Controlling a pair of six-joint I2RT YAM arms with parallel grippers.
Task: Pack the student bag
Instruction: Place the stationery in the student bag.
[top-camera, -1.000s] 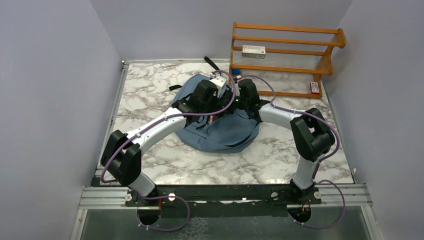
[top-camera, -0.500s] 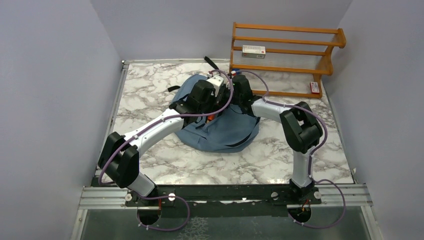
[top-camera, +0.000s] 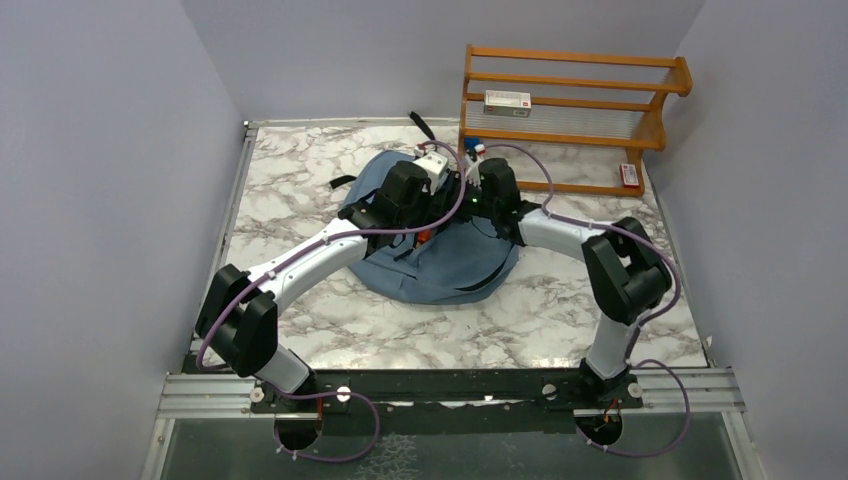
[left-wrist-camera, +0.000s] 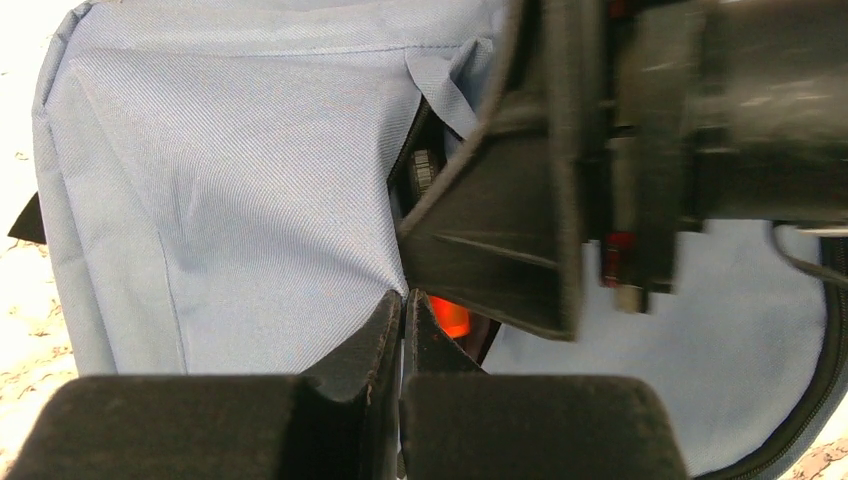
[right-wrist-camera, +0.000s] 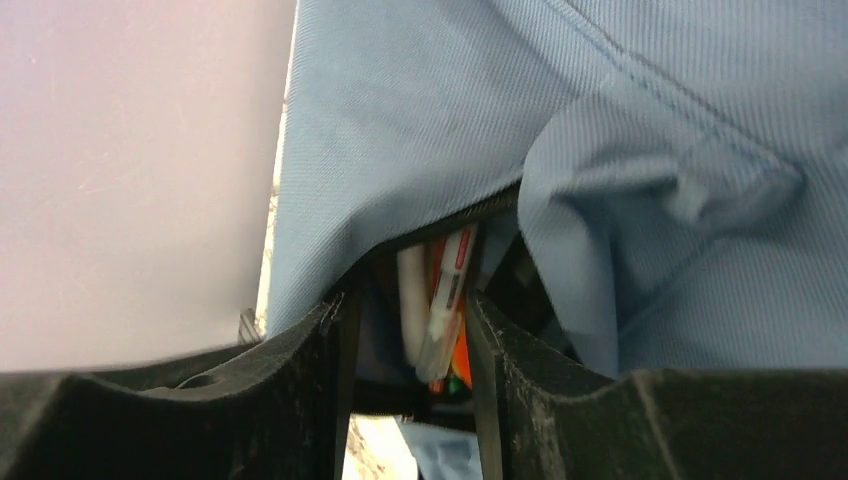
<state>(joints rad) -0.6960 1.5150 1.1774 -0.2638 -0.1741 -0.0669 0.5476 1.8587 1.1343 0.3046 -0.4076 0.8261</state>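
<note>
Since half a second ago, swung the right arm (top-camera: 625, 275) elbow back out toward the right edge of the worktop (top-camera: 300, 190), its wrist drawn a little right over the bag (top-camera: 440, 265). Left arm (top-camera: 300, 262) held as before.

Bag flat at mid-worktop, slightly toward the far side, under both wrists. Soft dusty-blue twill, rounded outline, dark zipper trim along the near curve, a black strap (top-camera: 422, 125) trailing off the far end.

Bare marble-patterned surface to the left and along the near side: open room there. Tighter on the far right, with a slatted orange-brown wooden rack (top-camera: 575, 90) standing against the back wall near the bag's far corner. Plain walls close along both sides.

Left gripper (left-wrist-camera: 402, 305) pressed together, pinching the hem of the bag's flap and tenting the cloth up off the opening. Something orange (left-wrist-camera: 450, 318) glowing in the gap just beyond, the right arm's black wrist right above it.

Right gripper (right-wrist-camera: 408, 340) spread at the zipper mouth, fingers (right-wrist-camera: 300, 370) matte black and wedge-shaped. Between them, inside the bag, a cluster of pens (right-wrist-camera: 440, 300): white, clear with red, orange. Creased cloth bunched to the right.
</note>
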